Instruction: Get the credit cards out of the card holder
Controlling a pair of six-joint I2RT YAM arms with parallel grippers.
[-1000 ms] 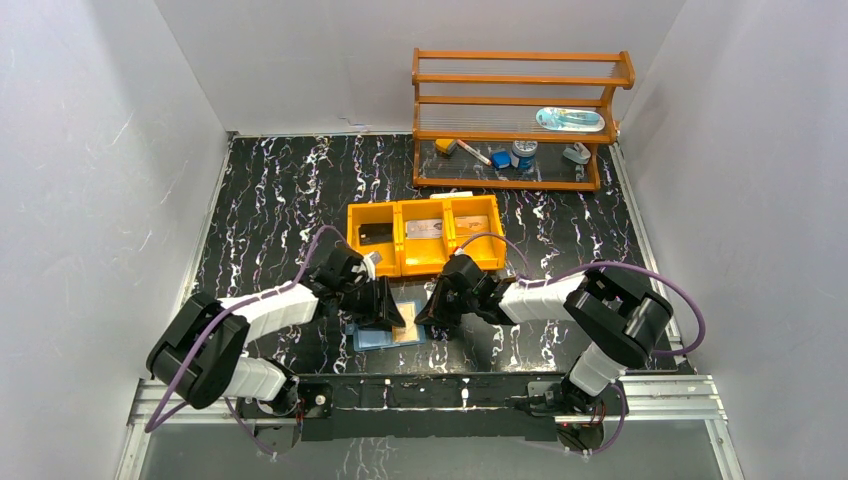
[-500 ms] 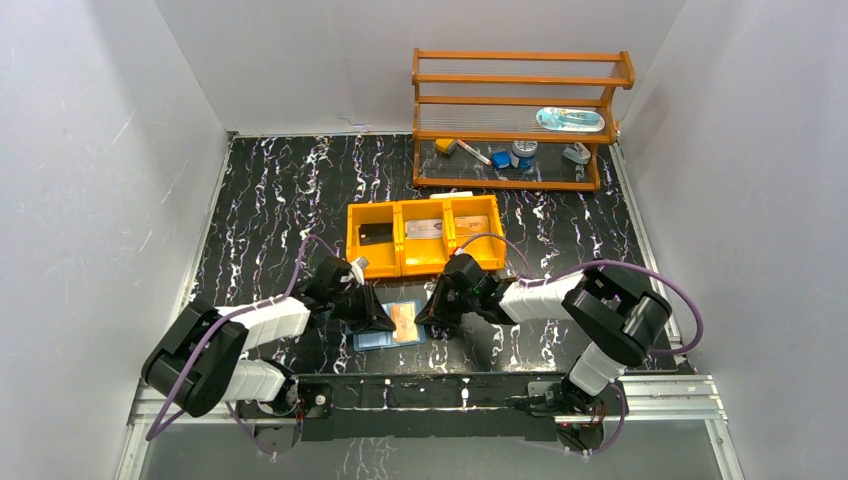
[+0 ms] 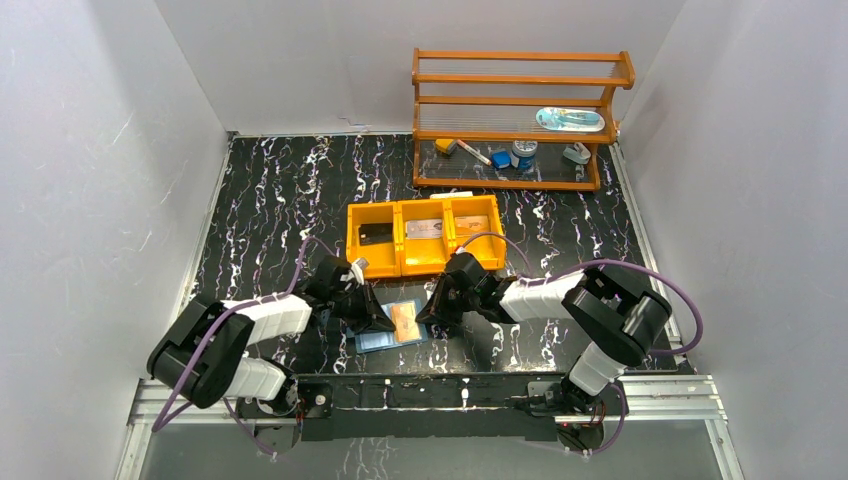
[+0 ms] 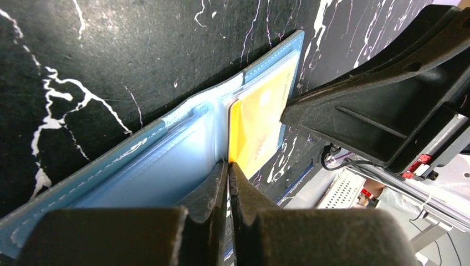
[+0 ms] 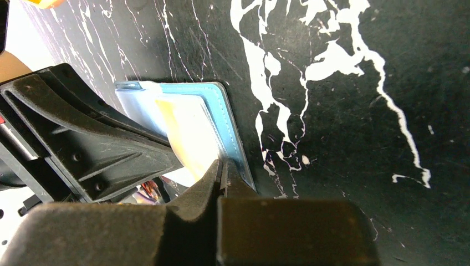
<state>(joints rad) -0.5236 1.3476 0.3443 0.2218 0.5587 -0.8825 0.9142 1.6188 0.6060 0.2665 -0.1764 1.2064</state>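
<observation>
We are seeing the card holder (image 3: 388,330) lying open on the table (image 3: 270,200), near its front edge, between our 2 arms. Our left gripper (image 4: 228,162) is pinching the edge of the orange card (image 4: 258,124) sitting in the holder's pocket. Our right gripper (image 5: 221,167) is keeping its fingers pressed together, tips resting on the holder's right-hand edge.
</observation>
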